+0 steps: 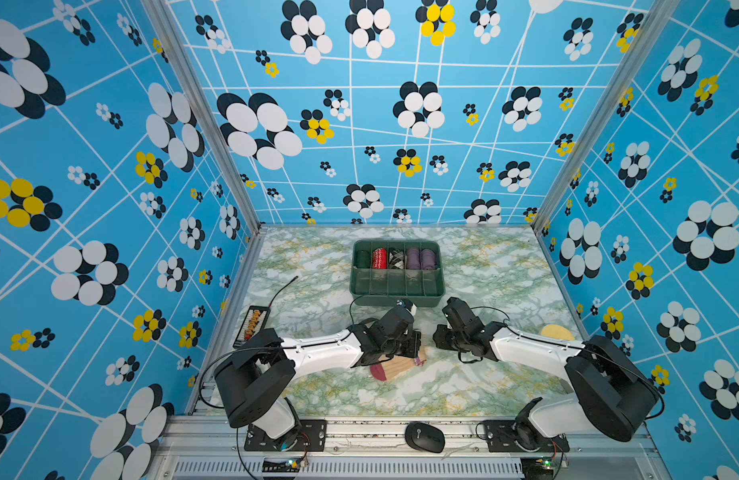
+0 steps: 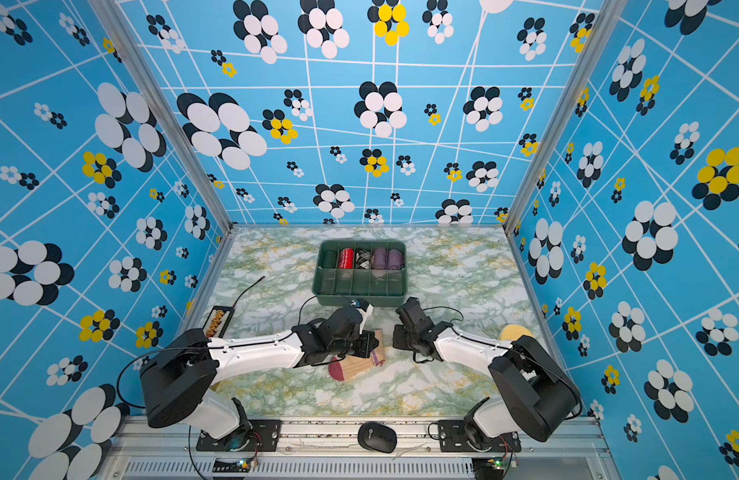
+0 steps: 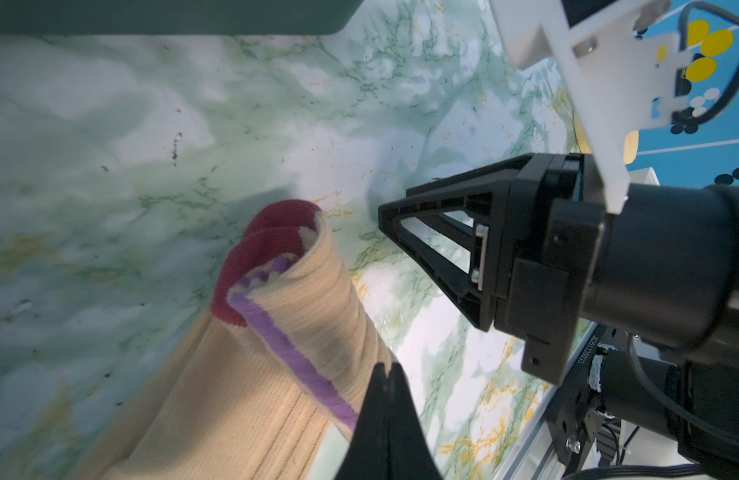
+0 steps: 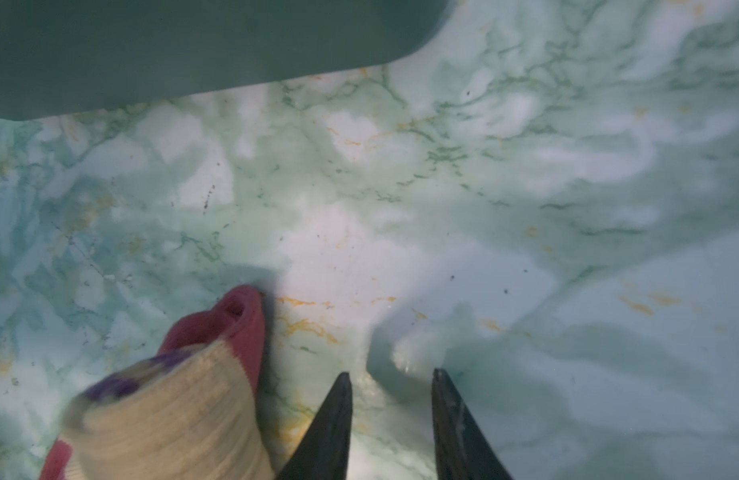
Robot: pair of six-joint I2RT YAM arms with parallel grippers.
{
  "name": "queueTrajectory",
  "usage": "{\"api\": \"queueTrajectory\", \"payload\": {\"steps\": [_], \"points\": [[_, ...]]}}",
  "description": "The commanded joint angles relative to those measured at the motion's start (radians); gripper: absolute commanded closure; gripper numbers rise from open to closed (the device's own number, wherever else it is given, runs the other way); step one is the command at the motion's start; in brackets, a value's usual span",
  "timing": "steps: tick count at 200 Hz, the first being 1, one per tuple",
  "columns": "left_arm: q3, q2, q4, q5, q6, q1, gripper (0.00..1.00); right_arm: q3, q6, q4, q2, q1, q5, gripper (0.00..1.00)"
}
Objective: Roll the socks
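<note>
Currently tan socks (image 1: 399, 365) lie on the tabletop (image 1: 484, 374) near the green tray (image 1: 372, 297).
Left gripper (image 3: 387, 368) closed, tips on the folded cuff; right gripper (image 4: 391, 374) open, empty, beside that cuff end; socks' long axis points at it.

Two robot arms stand at the bench's near edge: one left arm (image 1: 317, 353) and one right arm (image 1: 534, 345). One green tray (image 1: 380, 284) sits toward the far edge. It holds five sock rolls: one dark green roll (image 1: 362, 258), one red roll (image 1: 379, 257) with a white pattern, one black-and-white roll (image 1: 396, 258) and two purple rolls (image 1: 413, 258). Two tan socks (image 1: 401, 365) lie together mid-bench. One black box (image 1: 253, 326) with one antenna lies at the left edge, one yellow object (image 1: 556, 332) at the right edge, and one computer mouse (image 1: 424, 437) on the rail beyond the near edge.
</note>
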Motion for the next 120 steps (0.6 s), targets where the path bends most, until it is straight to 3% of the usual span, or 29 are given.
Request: {"api": "queueTrajectory", "payload": {"steps": [1,120], "points": [[0.036,0.013,-0.019,-0.006,0.019,-0.005,1.0,-0.019,0.012,0.019,0.022,-0.006,-0.042,0.65],[0.043,0.083,-0.136,-0.092,0.044,0.009,1.0,-0.034,0.018,0.1,0.075,-0.006,-0.13,0.66]]}}
